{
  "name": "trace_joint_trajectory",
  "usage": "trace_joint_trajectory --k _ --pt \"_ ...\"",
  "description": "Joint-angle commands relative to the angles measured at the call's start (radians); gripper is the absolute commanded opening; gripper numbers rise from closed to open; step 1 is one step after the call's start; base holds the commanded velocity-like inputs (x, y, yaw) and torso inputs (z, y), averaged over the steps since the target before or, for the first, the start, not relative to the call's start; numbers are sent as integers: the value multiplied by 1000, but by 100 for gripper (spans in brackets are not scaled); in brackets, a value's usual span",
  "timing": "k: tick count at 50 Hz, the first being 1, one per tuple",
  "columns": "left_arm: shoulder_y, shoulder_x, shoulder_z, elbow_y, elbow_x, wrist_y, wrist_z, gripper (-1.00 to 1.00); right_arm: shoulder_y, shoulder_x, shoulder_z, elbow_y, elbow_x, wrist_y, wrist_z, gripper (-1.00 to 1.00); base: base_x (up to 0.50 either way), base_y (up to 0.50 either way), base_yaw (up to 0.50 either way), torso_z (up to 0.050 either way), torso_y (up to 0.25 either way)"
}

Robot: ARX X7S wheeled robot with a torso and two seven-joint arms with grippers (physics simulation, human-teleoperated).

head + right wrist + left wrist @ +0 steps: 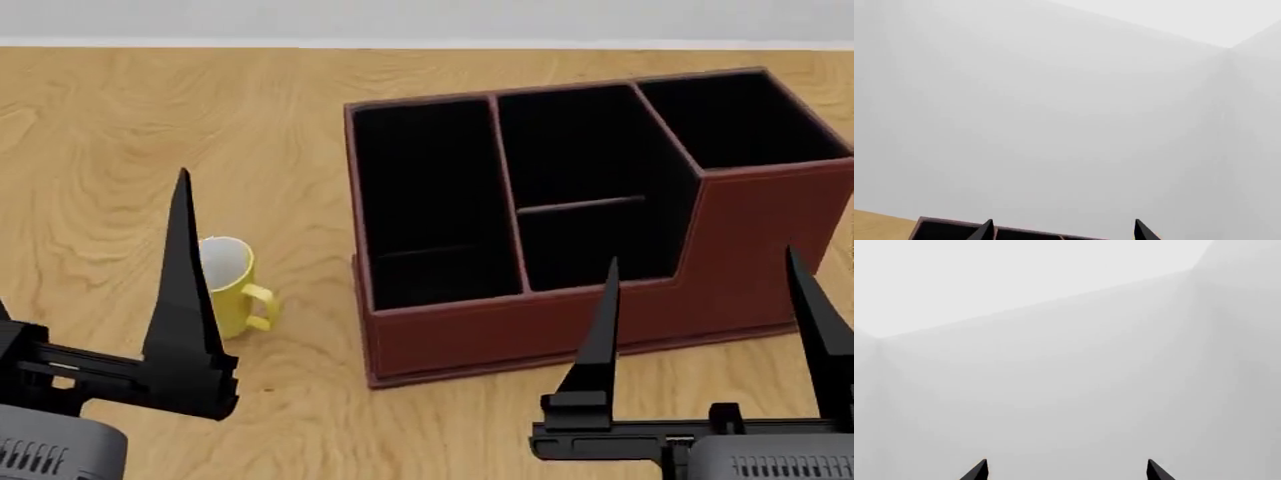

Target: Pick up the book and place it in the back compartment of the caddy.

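Note:
The caddy [534,322] stands on the wooden table in the head view, reddish-brown outside and black inside, with several compartments that all look empty. Its top edge also shows in the right wrist view [947,229]. The book is not in any view. My right gripper [701,258] is open and empty, raised in front of the caddy's front wall, with its tips far apart in the right wrist view [1063,223]. My left gripper [1066,465] is open and empty. One of its fingers [184,300] rises at the lower left, in front of the mug.
A yellow mug [230,285] with a white inside stands upright on the table [160,120], left of the caddy. A pale wall runs along the table's far edge. Both wrist views show mostly pale walls.

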Motion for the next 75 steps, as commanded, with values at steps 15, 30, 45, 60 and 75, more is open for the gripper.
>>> trace_joint_trajectory --k 15,30,45,60,75 --pt "-17 2 -4 -32 4 2 -1 100 -11 -4 11 -20 -34 9 -6 100 500 -222 0 0 1" --pt "-24 -6 -4 -20 0 -11 -11 100 -7 -8 10 -39 -9 27 0 100 500 -171 0 0 1" --pt "-33 -12 -5 -6 -4 -30 -20 100 2 4 -22 -48 -55 41 15 100 8 -1 0 0 1" --pt "-37 -19 -11 -5 -11 -31 -31 100 22 13 -58 -64 -96 94 24 100 0 0 350 0 0" --pt "-22 -29 4 -22 -11 0 -47 100 10 16 -45 -67 -53 49 18 100 0 0 425 0 0"
